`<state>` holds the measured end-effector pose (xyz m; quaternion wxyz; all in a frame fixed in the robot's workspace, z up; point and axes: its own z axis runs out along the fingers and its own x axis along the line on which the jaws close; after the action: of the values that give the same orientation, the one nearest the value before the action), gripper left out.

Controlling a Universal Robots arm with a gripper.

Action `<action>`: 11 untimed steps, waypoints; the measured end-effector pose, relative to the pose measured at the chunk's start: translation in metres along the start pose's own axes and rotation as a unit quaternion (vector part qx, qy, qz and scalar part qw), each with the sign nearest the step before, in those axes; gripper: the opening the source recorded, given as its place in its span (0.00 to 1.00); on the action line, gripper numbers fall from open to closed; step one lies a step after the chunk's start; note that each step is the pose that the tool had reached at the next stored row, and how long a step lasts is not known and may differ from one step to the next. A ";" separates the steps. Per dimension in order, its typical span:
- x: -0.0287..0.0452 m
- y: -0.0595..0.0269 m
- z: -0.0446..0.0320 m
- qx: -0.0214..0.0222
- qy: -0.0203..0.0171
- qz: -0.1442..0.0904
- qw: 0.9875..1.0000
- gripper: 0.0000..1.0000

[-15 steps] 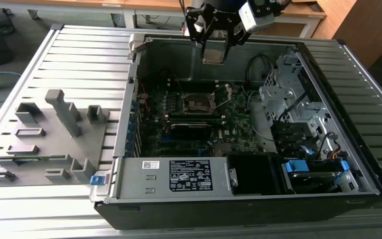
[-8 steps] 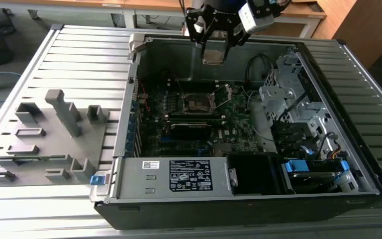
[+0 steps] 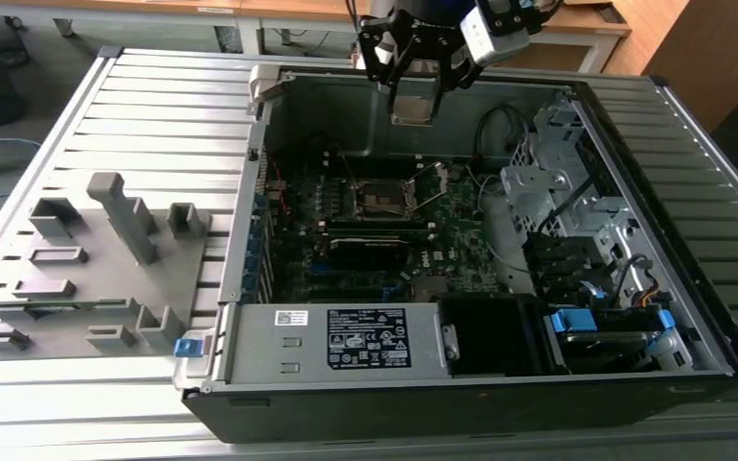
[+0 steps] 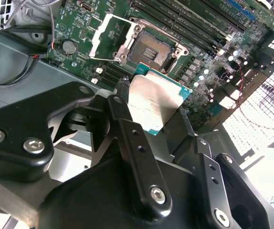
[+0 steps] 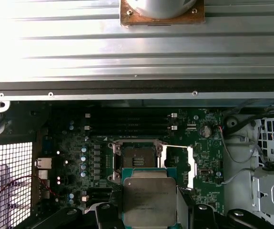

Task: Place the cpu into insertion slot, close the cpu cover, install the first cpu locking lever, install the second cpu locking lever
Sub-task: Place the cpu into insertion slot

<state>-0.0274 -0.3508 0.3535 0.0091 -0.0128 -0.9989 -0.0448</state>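
Note:
My gripper [image 3: 414,108] hangs above the back of the open computer case, shut on the cpu [image 3: 414,104]. The cpu [image 4: 157,101] is a flat square chip with a dull silver top, clamped by its edges between the black fingers [image 4: 121,109]. In the first wrist view the cpu [image 5: 149,198] sits just short of the insertion slot [image 5: 137,155]. The insertion slot [image 4: 154,49] [image 3: 381,197] is a square black socket on the green board with nothing in it. The cpu cover [image 4: 109,37] is swung open beside it. In the first wrist view the cpu cover [image 5: 192,162] shows edge-on.
A power supply box [image 3: 366,338] with a white label lies at the case's near end. Drive cages [image 3: 561,192] and cables fill the exterior view's right. Long memory slots [image 5: 127,125] run beside the socket. A grey fixture [image 3: 100,269] stands on the slatted table [image 3: 151,115].

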 end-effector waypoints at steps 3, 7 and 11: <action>0.0000 0.0000 0.0001 0.000 0.000 0.000 1.000 0.54; 0.0000 0.0000 0.0001 0.000 0.000 0.000 1.000 0.54; -0.0001 0.0000 0.0006 0.000 0.000 0.000 1.000 0.54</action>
<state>-0.0273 -0.3507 0.3529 0.0089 -0.0128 -0.9989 -0.0450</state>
